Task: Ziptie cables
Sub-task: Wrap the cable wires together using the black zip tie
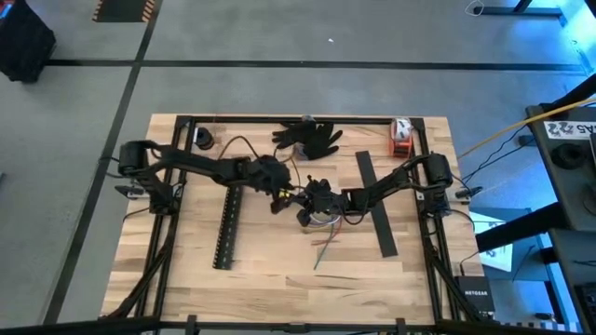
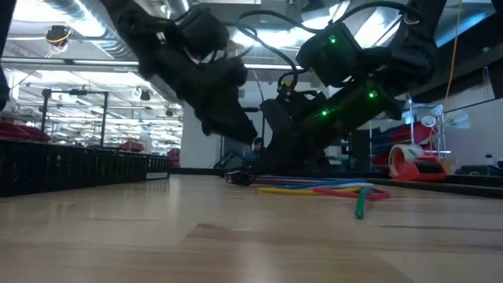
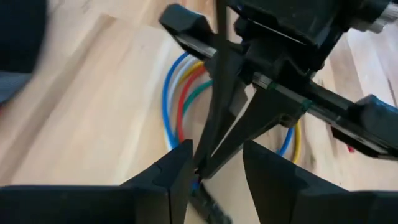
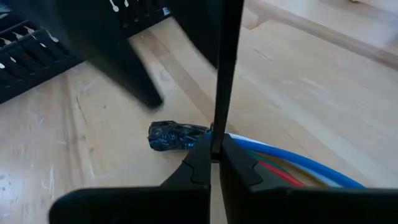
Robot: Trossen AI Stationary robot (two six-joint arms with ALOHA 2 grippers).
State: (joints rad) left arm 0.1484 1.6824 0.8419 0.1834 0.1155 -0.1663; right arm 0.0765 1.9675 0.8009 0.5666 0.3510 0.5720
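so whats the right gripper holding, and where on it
The right gripper is shut on a thin dark zip-tie strip, pinching its lower end, just above the cables on the table.

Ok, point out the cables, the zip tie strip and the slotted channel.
cables (image 3: 177, 93): left wrist view, on the curved coloured loop.
zip tie strip (image 4: 225, 68): right wrist view, on its upright shaft.
slotted channel (image 1: 226, 228): high view, mid-length.
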